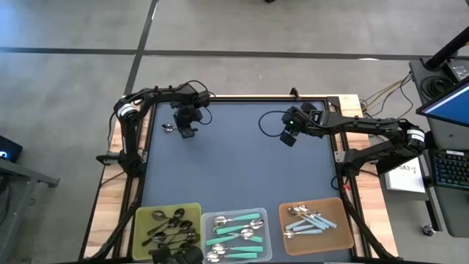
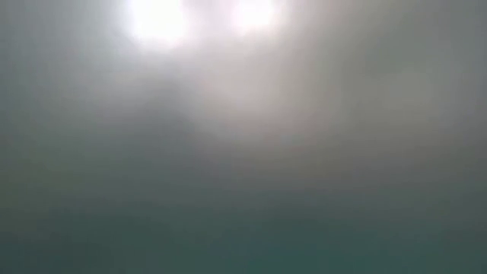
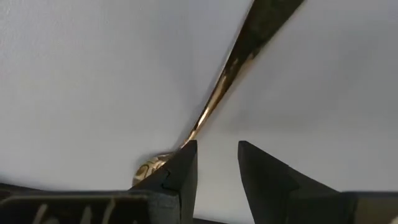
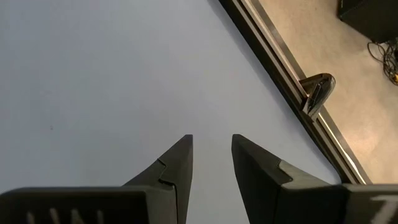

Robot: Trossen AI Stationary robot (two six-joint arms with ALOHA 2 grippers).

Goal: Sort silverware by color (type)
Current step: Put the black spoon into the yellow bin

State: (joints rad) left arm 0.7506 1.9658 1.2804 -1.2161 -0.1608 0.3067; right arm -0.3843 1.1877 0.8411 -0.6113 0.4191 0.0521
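Note:
One thin metal spoon (image 1: 168,128) lies flat on the dark mat near the table's far left corner. In the left wrist view the spoon (image 3: 224,81) runs slantwise, and its bowl (image 3: 149,168) is half hidden behind one finger. My left gripper (image 1: 188,133) (image 3: 217,149) hovers just right of it, slightly open, with the spoon outside the gap. My right gripper (image 1: 288,139) (image 4: 211,140) is slightly open over bare mat toward the far right. The other spoons lie sorted in three trays at the near edge. The low view shows only haze. My left gripper comes from above with one fingertip (image 3: 186,155) right at the spoon's neck (image 3: 196,130), beside the bowl. Nothing is between the fingers. I cannot tell whether that fingertip touches the spoon, which lies flat on the mat.
At the near edge stand a yellow-green tray (image 1: 143,213) with dark metal spoons, a clear tray (image 1: 207,218) with teal-handled spoons and a brown tray (image 1: 346,233) with light-blue-handled spoons. The mat's raised frame (image 4: 280,74) and a metal clamp (image 4: 317,93) lie near my right gripper.

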